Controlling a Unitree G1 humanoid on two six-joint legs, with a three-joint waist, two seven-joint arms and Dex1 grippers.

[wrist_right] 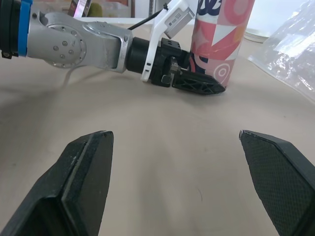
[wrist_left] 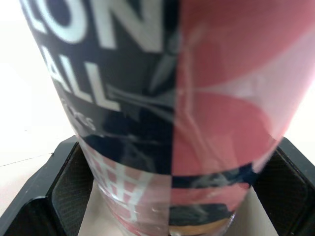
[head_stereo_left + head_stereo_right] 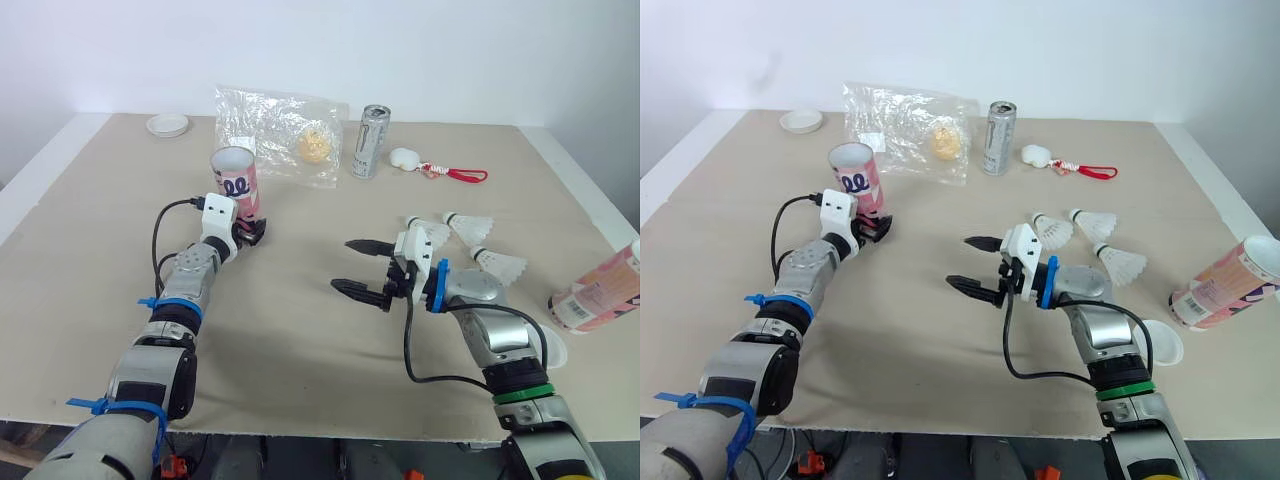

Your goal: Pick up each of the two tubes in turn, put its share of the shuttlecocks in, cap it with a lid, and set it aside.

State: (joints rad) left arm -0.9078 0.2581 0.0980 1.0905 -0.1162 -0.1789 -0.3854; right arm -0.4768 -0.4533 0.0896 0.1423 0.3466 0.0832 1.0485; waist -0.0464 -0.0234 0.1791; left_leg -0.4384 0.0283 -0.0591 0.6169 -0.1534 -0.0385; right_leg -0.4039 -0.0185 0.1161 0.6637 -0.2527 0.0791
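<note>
My left gripper [image 3: 250, 230] is clamped low on an upright tube [image 3: 235, 180], a finger on either side of its base. The tube looks like light, thin card, so I'd squeeze gently. My right gripper [image 3: 343, 264] is spread wide and empty, with the shuttlecocks [image 3: 497, 263] just behind its wrist.

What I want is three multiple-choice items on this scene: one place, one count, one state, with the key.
1. Where does the free tube stand on the table?
A. right edge
B. centre
C. far left corner
2. How many shuttlecocks lie loose?
A. two
B. three
C. five
3. The right gripper is
A. open, empty
B. shut on a shuttlecock
C. shut on a tube
Key: 1 A, it stands upright by the right border; 2 B, three sit beside the right gripper; 3 A, its fingers stand wide apart with nothing between.
</note>
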